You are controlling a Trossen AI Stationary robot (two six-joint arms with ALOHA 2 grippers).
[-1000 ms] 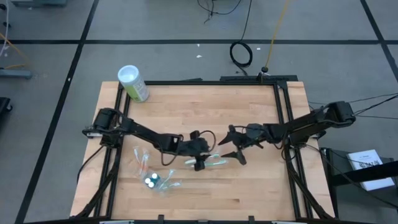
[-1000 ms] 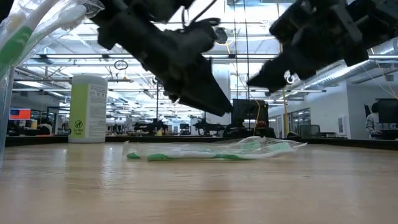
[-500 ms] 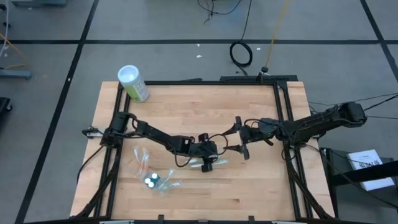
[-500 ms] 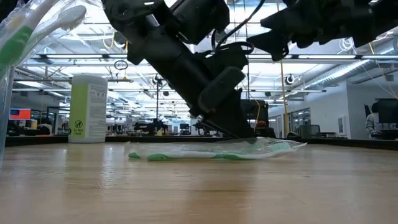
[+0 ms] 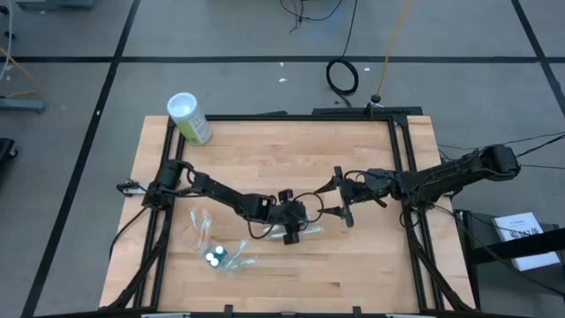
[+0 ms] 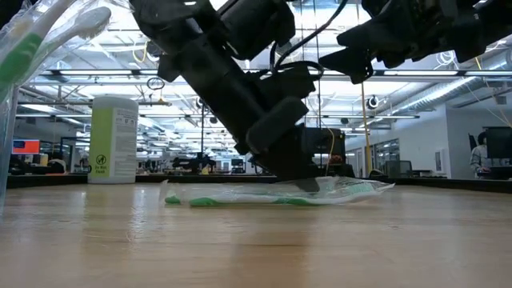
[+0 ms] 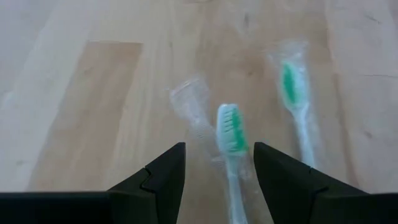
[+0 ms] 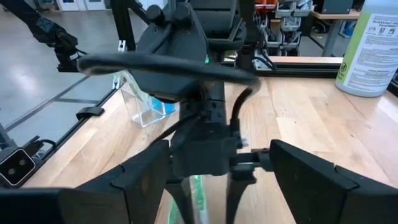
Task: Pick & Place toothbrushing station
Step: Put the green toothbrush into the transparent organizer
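While the right gripper [image 5: 338, 196] waits apart at 3 o'clock, the left gripper [image 7: 217, 163], fingers spread, straddles a wrapped toothbrush [image 7: 231, 140] lying flat on the desk [image 5: 353, 265] (long axis running between them, bristles ahead).

High view looks straight down; low view sits at tabletop level — both share the wrapped toothbrushes [image 5: 303, 231]; wrist cameras ride close.
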